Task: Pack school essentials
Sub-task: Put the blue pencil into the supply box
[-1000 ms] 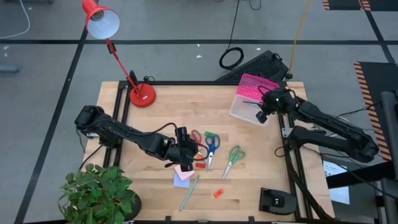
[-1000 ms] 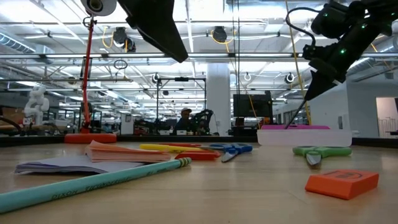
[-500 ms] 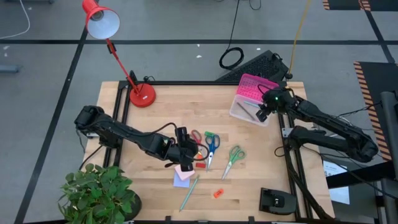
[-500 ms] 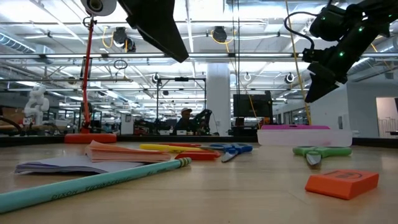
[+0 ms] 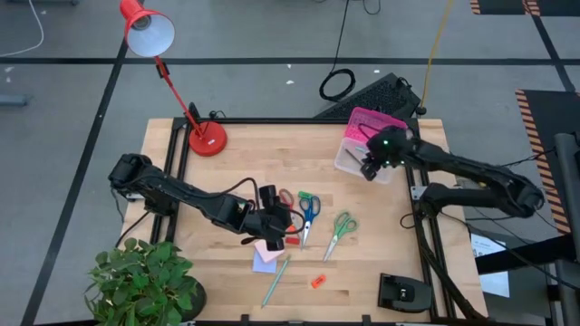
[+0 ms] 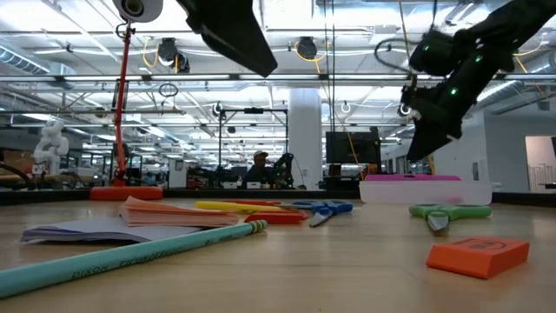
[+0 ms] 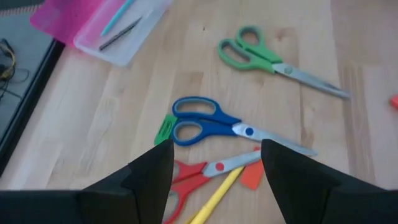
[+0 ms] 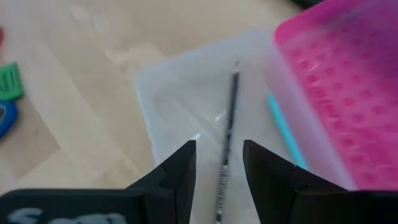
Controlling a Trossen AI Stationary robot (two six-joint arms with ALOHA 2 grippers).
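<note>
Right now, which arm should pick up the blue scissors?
Left. The left gripper hovers open right by the blue scissors; the right gripper is across the table, above the clear box.

Left gripper [image 7: 214, 163] hangs open right over the crowded scissors [image 5: 309, 209] and pads [image 5: 267, 256]. Bare table [image 5: 236, 167] lies between that pile and the box [image 5: 353, 156], where the right gripper [image 8: 217, 167] hovers open.

Red desk lamp [image 5: 201, 136], potted plant [image 5: 145, 281], clear box [image 5: 354, 154].
</note>
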